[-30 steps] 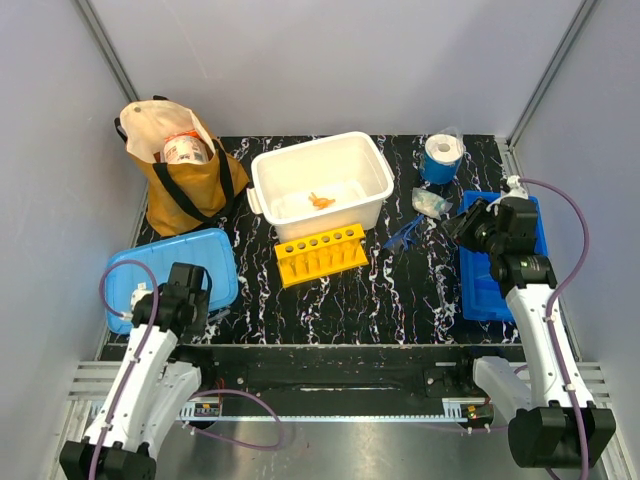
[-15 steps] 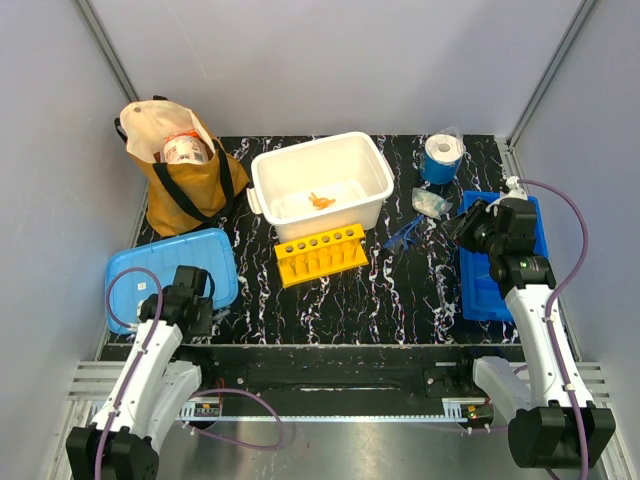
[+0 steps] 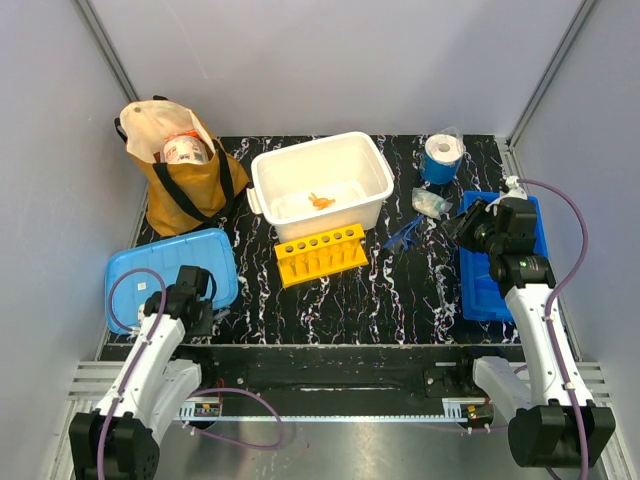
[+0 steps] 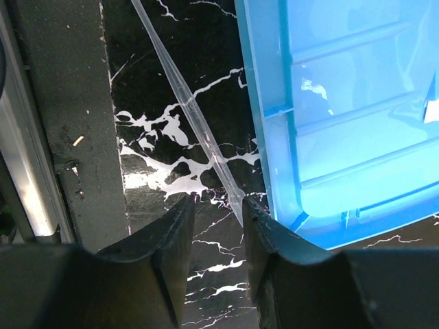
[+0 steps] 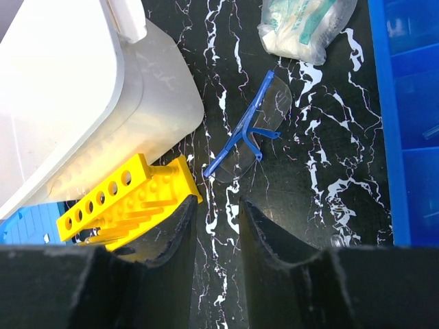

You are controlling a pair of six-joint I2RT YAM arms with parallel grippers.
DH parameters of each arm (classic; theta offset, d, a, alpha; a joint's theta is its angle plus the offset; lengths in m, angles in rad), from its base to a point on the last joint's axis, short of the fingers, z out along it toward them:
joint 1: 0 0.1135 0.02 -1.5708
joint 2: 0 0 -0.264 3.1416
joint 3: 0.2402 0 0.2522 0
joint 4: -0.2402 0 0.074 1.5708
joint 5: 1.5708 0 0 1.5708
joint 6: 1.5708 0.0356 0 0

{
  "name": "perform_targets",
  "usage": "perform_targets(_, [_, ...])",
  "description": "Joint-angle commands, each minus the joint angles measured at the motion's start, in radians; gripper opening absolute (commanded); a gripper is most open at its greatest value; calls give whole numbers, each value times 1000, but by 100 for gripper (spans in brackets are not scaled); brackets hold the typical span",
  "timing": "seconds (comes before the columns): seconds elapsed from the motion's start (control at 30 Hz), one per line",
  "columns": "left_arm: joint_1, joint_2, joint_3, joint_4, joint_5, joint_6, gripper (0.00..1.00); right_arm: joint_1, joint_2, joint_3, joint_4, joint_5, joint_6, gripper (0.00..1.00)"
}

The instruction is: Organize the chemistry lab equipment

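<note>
A thin clear tube (image 4: 185,103) lies on the black marbled table beside a light blue lid (image 4: 343,103). Its near end rests against the inner tip of the right finger of my left gripper (image 4: 216,209), whose jaws stand partly apart over the table with a gap between them. Clear safety glasses with a blue frame (image 5: 255,130) lie just ahead of my right gripper (image 5: 216,205), which hangs open and empty above the table. A small clear packet (image 5: 302,24) lies beyond the glasses. A tiny orange knotted piece (image 3: 320,201) sits inside the white tub (image 3: 372,160).
A yellow tube rack (image 3: 321,254) lies in front of the tub. A dark blue tray (image 3: 475,290) sits at the right edge and a blue roll (image 3: 441,157) at the back right. A brown cloth bag (image 3: 185,185) stands at the back left.
My left gripper's jaws have narrowed and the left arm has shifted slightly toward the table's near edge. The right arm has barely moved.
</note>
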Motion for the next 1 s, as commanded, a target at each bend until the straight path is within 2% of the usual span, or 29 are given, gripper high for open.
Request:
perform_targets(0.0, [13,12,-18,24,-39,-34,38,7,6,26,44,-10,-19,36])
perform_targets(0.97, [51,149,-22,111,-57,12,38,7,20,29,49,5,-8,36])
